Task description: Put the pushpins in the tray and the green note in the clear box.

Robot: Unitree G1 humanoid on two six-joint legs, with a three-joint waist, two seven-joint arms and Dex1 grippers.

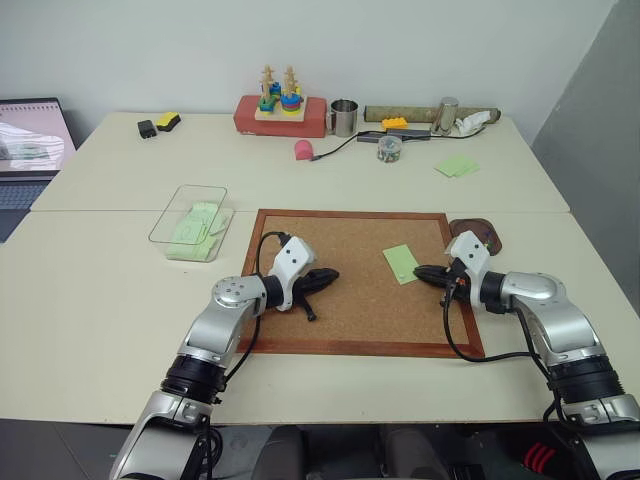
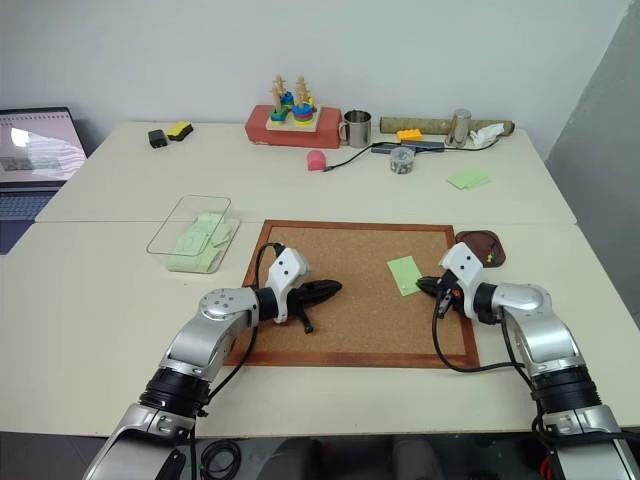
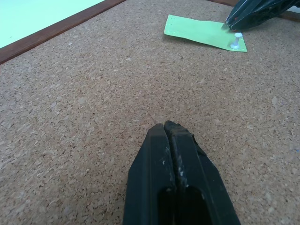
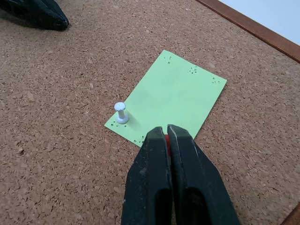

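On the corkboard (image 1: 340, 290), the right end effector (image 4: 167, 136) pinches a red pushpin (image 4: 166, 138) at the green note's (image 4: 171, 96) edge; next, lift straight out.

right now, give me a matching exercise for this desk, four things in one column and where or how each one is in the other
Things:
1. green note
2. clear box
3. tray
4. left gripper

States:
a. shut and empty, over bare cork
b. on the table by the far right corner of the corkboard
c. flat on the corkboard, a white pushpin through one corner
d. holds a pile of green slips

Pairs: 1-c, 2-d, 3-b, 4-a
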